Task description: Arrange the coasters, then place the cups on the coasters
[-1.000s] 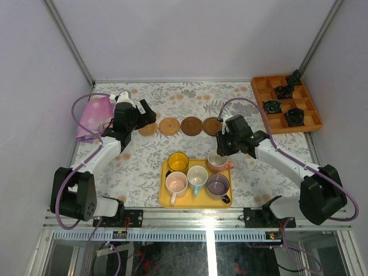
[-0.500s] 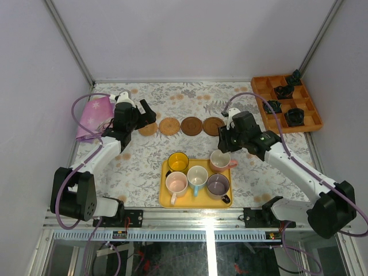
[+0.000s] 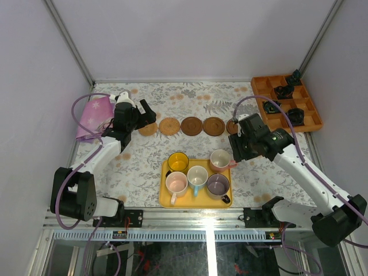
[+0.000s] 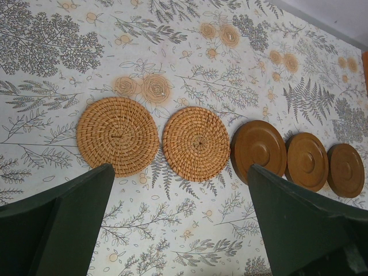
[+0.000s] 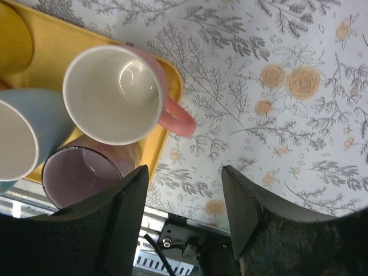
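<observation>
Five coasters lie in a row at mid-table: two woven tan ones (image 4: pixel 118 135) (image 4: pixel 196 143) and three smooth brown ones (image 4: pixel 258 150) (image 4: pixel 307 161) (image 4: pixel 345 170). My left gripper (image 4: pixel 179 172) hangs open at the row's left end, empty. In the top view the rightmost coaster (image 3: pixel 233 126) is partly hidden behind my right arm. Five cups stand on the yellow tray (image 3: pixel 163 199): yellow (image 3: pixel 178 161), salmon pink (image 5: pixel 112 92), white-and-blue (image 3: pixel 197 175), pale pink (image 3: pixel 176 183) and purple-grey (image 5: pixel 80 172). My right gripper (image 5: pixel 184 172) is open and empty over the cloth, right of the salmon cup's handle (image 5: pixel 178 118).
An orange compartment box (image 3: pixel 261 89) with small black objects sits at the back right. A pink pouch (image 3: pixel 94 115) lies at the left edge. The metal frame rail (image 5: pixel 190 238) runs along the table's near edge.
My right arm has swung right and up from beside the salmon cup, its jaws spreading wider. The rightmost coaster now shows behind it. The left arm has stayed still.
</observation>
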Available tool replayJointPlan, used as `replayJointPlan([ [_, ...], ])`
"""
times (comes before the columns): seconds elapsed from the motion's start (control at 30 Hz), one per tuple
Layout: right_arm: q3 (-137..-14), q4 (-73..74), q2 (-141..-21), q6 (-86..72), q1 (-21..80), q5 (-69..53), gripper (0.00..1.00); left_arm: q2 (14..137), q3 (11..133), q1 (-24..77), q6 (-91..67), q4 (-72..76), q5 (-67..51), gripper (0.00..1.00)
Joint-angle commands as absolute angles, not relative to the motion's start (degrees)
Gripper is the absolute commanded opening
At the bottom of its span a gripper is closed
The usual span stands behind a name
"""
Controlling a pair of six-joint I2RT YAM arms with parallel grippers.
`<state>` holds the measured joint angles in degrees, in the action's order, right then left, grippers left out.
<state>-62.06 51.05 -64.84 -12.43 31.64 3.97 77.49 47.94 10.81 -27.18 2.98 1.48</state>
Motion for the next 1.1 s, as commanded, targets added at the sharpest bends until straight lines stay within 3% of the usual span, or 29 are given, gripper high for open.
replayJointPlan([
  [0.0, -64.2, 56.9, -63.4, -13.1, 32.2, 4.3, 0.62, 77.9, 49.9, 10.6, -26.7, 4.7, 1.0, 1.00],
  [0.27, -63.4, 55.5, -68.3, -11.3, 32.2, -0.4, 0.67, 78.7, 50.1, 10.6, -27.2, 4.9, 0.1, 1.00],
  [1.07, -60.8, 49.5, -77.0, 2.0, 32.2, -0.6, 0.66, 80.7, 49.9, 10.6, -27.6, 5.2, 0.6, 1.00],
])
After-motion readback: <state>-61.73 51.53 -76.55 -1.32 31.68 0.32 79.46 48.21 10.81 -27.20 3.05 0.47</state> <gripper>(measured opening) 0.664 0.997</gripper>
